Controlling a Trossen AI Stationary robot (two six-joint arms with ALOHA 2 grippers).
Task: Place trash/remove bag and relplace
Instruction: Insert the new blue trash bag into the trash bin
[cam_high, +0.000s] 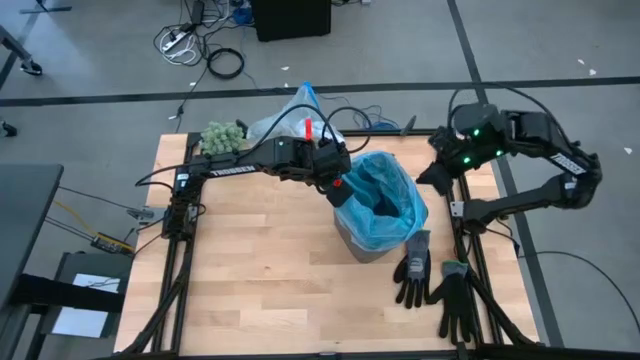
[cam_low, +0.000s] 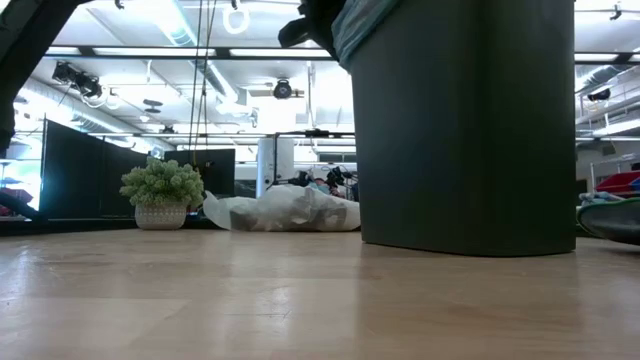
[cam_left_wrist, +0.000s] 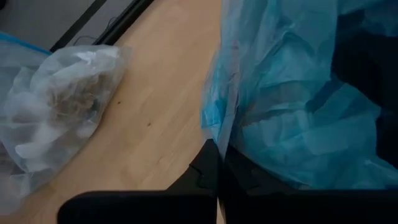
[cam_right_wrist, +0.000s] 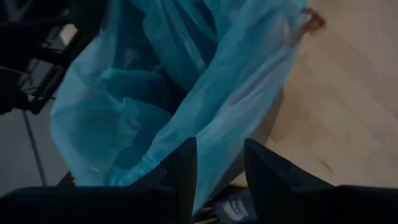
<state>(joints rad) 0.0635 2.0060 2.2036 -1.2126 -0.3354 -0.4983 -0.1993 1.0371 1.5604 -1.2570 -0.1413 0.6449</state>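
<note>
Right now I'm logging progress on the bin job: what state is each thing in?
black bin: upright on the table.
light-blue bag: draped in and over the bin's mouth, rumpled.
grey-white bag: filled, lying at the table's far edge.
black gloves: lying flat beside the bin.
left gripper: shut on the light-blue bag's edge.
right gripper: open, nothing between its fingers.

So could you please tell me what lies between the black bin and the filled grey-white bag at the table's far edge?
In the high view, the left hand, shut on the blue liner, lies between the bin and the filled bag.
</note>
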